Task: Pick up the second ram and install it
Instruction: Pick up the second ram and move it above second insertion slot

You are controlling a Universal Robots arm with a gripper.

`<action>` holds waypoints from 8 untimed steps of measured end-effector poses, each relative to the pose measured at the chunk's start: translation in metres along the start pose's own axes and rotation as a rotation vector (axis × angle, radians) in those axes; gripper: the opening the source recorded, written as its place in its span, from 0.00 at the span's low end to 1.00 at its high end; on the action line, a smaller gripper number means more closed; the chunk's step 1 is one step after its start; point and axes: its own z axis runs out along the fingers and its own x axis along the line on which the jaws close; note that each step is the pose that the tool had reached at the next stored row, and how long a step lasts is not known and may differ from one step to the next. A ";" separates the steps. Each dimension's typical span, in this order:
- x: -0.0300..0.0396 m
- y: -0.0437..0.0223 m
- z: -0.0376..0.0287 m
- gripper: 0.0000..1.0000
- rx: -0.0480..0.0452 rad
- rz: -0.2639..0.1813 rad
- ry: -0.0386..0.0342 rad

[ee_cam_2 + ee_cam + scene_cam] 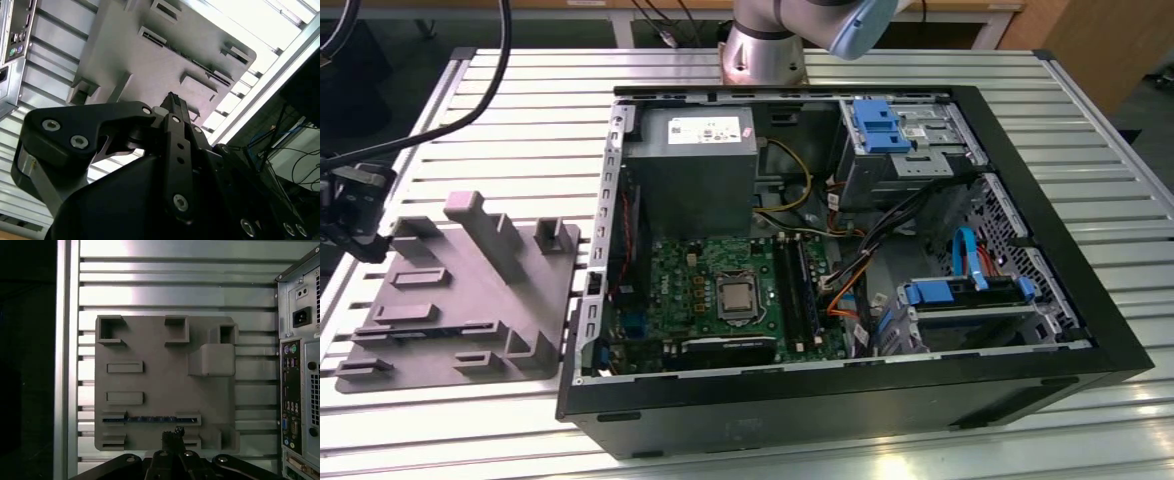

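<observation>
The second ram point(150, 418) is a thin dark strip with a bluish face. It lies in a long slot of the gray fixture point(165, 385), in the row nearest my fingers. In the first wrist view my gripper point(173, 433) hangs above the fixture's edge, just beside that slot and clear of the ram. Its fingertips are pressed together with nothing between them, and in the second wrist view the gripper point(172, 100) looks the same over the fixture point(150, 60). In the exterior view the gripper point(352, 215) is at the far left, beside the fixture point(460, 300).
An open computer case point(1067, 330) stands at the exterior view's right of the fixture, with its motherboard point(720, 290) and black memory sockets point(797, 290) exposed. Its rear ports point(295, 405) face the fixture. All of it rests on a ribbed metal table point(520, 90).
</observation>
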 end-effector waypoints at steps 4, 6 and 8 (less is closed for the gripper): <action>0.0000 0.0000 0.0000 0.11 -0.0010 -0.043 0.0019; 0.0000 0.0000 0.0000 0.11 -0.0015 -0.065 0.0028; 0.0000 0.0000 0.0000 0.11 -0.0020 -0.087 0.0039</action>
